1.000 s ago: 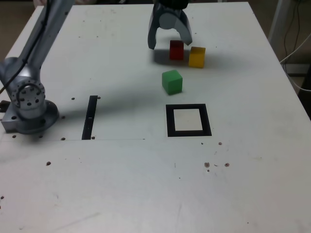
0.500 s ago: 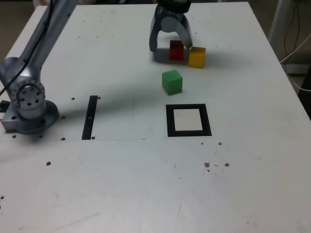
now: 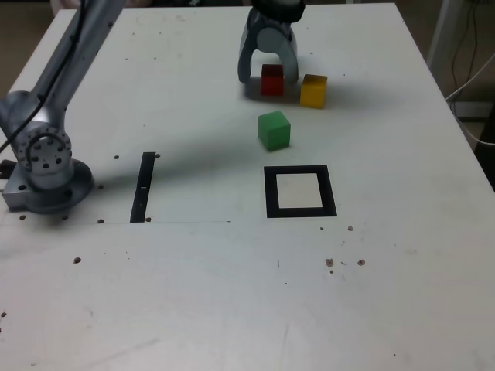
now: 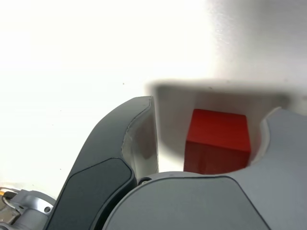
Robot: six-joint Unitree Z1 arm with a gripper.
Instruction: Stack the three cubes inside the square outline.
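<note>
Parted fingers (image 4: 144, 139) flank the red cube (image 4: 218, 139) — all above a pale, speckled tabletop (image 3: 193, 294) — dim room behind.

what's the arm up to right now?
The arm has its gripper down around the red cube, jaws on either side. The wrist view shows a gap between one jaw and the cube, so it isn't gripped yet; it looks like a pick in progress. The yellow cube sits just to the exterior view's right of the gripper, and the green cube stands nearer the square outline. Nothing is stacked inside the outline.
</note>
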